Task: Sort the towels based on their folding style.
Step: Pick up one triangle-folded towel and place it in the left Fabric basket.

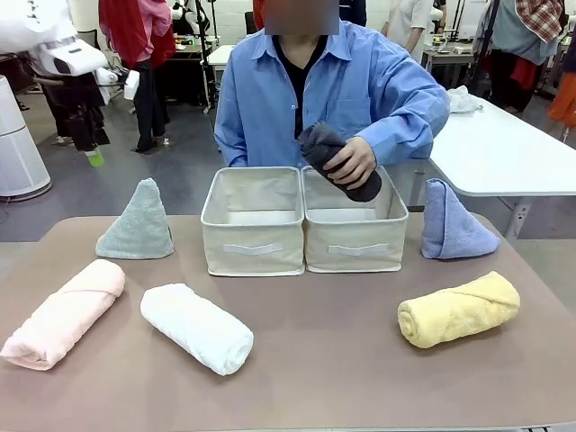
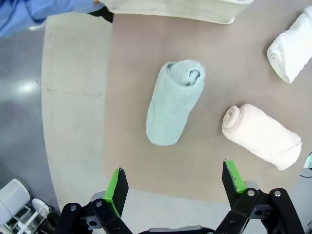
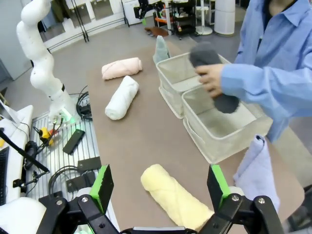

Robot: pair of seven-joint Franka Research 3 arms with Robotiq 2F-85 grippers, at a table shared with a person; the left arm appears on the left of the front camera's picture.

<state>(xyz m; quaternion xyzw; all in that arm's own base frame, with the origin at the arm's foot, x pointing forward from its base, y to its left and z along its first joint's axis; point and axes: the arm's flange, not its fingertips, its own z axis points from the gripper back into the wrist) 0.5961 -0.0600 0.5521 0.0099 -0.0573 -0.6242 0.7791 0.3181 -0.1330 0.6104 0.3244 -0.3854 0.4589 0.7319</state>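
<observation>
Fingers on the left gripper [image 2: 175,179] are spread wide apart and hold nothing. It hangs over the left side of the brown table [image 1: 324,387]. Under it stands the pale green terry towel cone [image 2: 173,105], with its tip up. Just beside the cone, on the near side, lies the pink terry towel roll [image 2: 263,134]. The fluffy white terry towel roll [image 2: 292,48] lies to the right of the pink one, a little apart from it.

The right gripper [image 3: 160,187] is spread wide too and is empty. It hangs past the right end of the table. The yellow terry towel roll [image 3: 175,197] lies flat ahead of it. A bit farther back stands the lavender-blue terry towel cone [image 3: 256,170], close to the right side of the right cream fabric bin [image 3: 214,141]. The left cream fabric bin [image 3: 170,83] sits touching it, side by side, at the far middle of the table.

A person in a blue shirt sits at the far side. The person's hand [image 1: 354,162] holds the dark grey terry towel roll [image 1: 317,142] tilted over the far edge of the right bin. Both bins look empty inside
</observation>
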